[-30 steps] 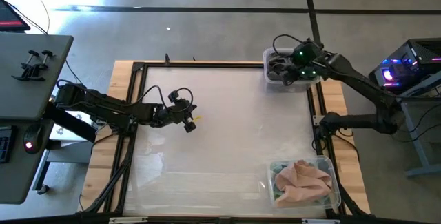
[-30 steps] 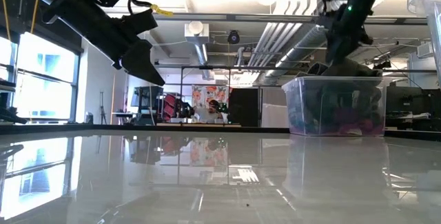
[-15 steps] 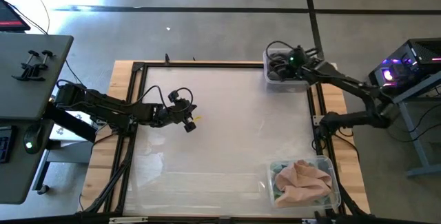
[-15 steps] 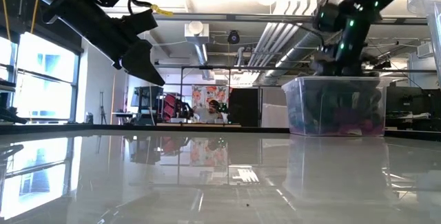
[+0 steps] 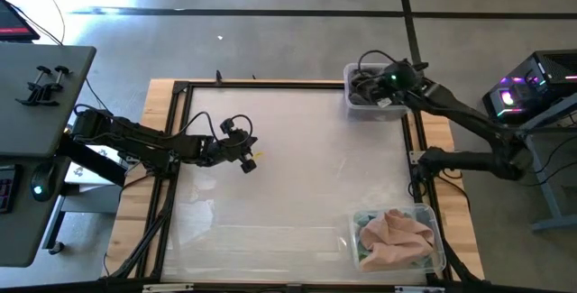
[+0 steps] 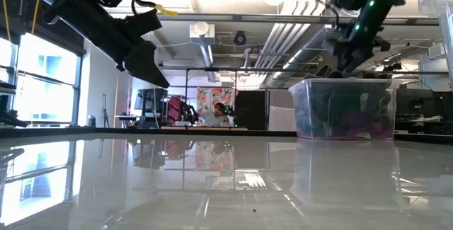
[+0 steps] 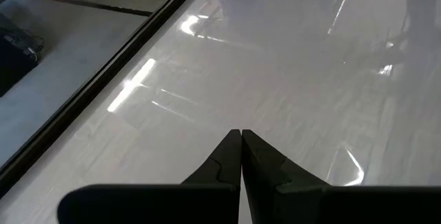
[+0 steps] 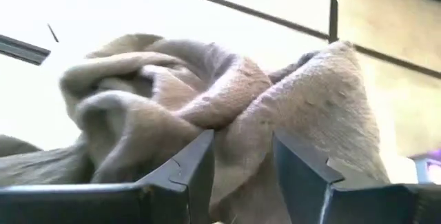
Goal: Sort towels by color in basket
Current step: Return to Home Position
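My right gripper (image 5: 386,80) hangs over the clear far-right bin (image 6: 306,110), which holds dark and magenta towels (image 6: 354,120). In the right wrist view it (image 8: 241,162) is part open around a grey towel (image 8: 227,93). A second clear bin (image 5: 438,239) at the near right holds peach-pink towels (image 5: 397,234) lying on top of green and mint ones. My left gripper (image 5: 248,162) is shut and empty above the table's left middle; it also shows in the left wrist view (image 7: 240,141). My right gripper has a bunched fold of the grey towel (image 8: 242,129) between its two parted fingers, several layers thick. The fingers come from above, pointing down into the bin. The rest of the towel bulges in crumpled folds past the fingertips.
The glossy white table top (image 5: 288,176) lies inside a black frame on a wooden bench. A side table with clamps (image 5: 41,86) stands at the far left, and electronics (image 5: 532,90) at the far right. The room shows behind in the low view.
My right gripper has shifted slightly toward the table's far side, above the far-right bin. My left arm has kept still.
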`<state>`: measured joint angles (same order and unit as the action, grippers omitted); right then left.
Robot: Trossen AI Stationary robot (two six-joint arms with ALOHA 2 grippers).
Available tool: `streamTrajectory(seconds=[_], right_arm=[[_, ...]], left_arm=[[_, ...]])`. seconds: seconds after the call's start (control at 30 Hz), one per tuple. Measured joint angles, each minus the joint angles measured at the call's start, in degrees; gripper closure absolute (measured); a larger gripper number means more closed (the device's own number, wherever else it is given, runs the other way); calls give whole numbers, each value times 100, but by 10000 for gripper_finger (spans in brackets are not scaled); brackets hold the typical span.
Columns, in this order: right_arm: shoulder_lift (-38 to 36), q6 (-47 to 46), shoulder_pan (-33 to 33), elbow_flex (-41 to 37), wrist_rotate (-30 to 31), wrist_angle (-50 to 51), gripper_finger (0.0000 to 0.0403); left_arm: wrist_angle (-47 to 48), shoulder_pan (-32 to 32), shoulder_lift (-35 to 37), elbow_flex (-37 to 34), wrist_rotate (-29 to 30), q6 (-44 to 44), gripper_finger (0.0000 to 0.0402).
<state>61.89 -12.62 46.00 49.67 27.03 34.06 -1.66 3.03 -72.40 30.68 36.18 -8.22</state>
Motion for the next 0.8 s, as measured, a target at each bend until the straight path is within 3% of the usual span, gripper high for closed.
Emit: streamTrajectory(seconds=[0.17,0.37,0.63,0.8], right_arm=[[-668,-60,-366,9,-85,160,262],[-1356,147,-1067,9,-747,520,262],[-2022,1035,-2572,-71,-2385,396,262],[-2630,1377,-3368,-1059,-3487,-826,262]], left_arm=[[-257,4,0,0,-74,-12,402],[-1120,4,-2,0,-1123,254,401],[-1585,4,446,0,-1938,348,401],[-1511,4,974,0,-2309,608,401]])
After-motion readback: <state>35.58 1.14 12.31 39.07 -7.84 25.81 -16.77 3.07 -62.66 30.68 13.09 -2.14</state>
